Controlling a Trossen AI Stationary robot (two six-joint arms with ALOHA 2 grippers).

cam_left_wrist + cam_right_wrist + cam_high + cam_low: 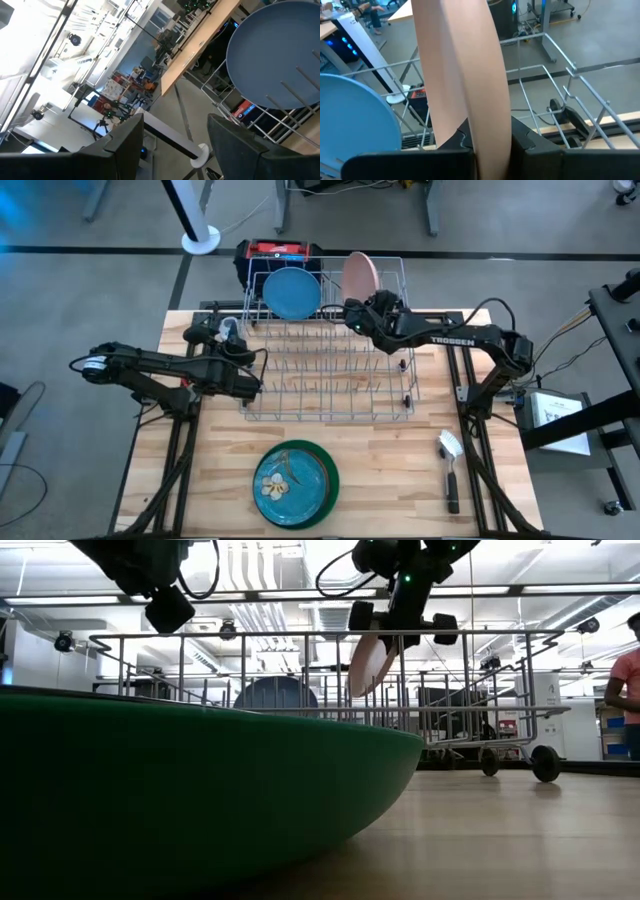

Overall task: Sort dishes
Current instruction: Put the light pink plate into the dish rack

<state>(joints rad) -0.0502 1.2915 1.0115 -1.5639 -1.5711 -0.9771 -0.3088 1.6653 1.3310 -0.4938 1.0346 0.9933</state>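
Now the right hand (362, 308) is clamped on the pink plate (358, 275), holding it on edge above the far end of the rack (330, 395). In the right wrist view the fingers (462, 137) pinch the plate's lower rim, with the disc rising straight up from them. That is the relation that counts: the plate stands upright, directly over the tines, so the way into a slot looks to be straight down from the hand. Just beside it the blue plate (291, 292) is already standing in the rack's far row, at a wide angle to it, so the pink one seems bound for a neighbouring slot and must not knock it.

The left hand (228, 330) waits at the rack's left side, fingers (122, 147) apart and holding nothing; it points past the left of the blue plate. The green plate (324, 480), with another blue plate (288, 485) resting on it, sits at the worktop's (380, 470) near edge, about midway between the two arms, and the free left arm is the one able to fetch it.
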